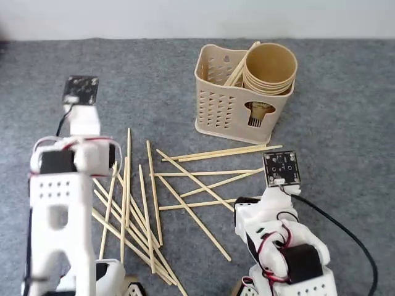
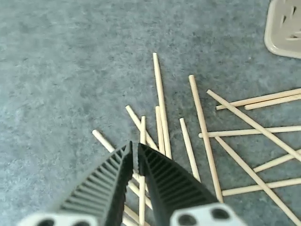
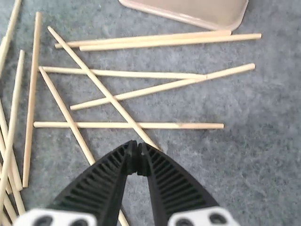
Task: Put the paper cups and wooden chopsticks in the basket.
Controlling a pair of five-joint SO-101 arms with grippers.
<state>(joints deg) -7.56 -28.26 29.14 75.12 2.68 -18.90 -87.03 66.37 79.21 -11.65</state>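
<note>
Item: beige perforated basket (image 1: 228,105), upright at the far side of the grey table (image 1: 345,123), well apart from both arms. Contents: a nested stack of paper cups (image 1: 270,65) in one side of the basket, rims above the wall, and a few wooden chopsticks (image 1: 237,69) leaning at a slant just beside the stack. Loose stock: many more chopsticks lie flat on the table in front of the basket. A near-parallel pair (image 1: 216,152) lies closest to the basket's base, several crossing sticks (image 1: 194,180) are in the middle, and a denser fan (image 1: 126,197) is spread beside and under the left arm (image 1: 62,185). Left pincer (image 2: 134,148): jaws drawn all but together, only a thin slit at the tips, gripping nothing. It hangs over the fan's ends, where one long chopstick (image 2: 161,103) points away from it, with a corner of the basket (image 2: 284,28) far off. Right arm (image 1: 284,240): at the near edge, on the basket's side of the table. Right pincer (image 3: 137,146): clenched, tips touching, empty. It is poised over the crossing sticks, just short of a chopstick lying crosswise (image 3: 127,125), with the basket's base (image 3: 188,9) beyond.
</note>
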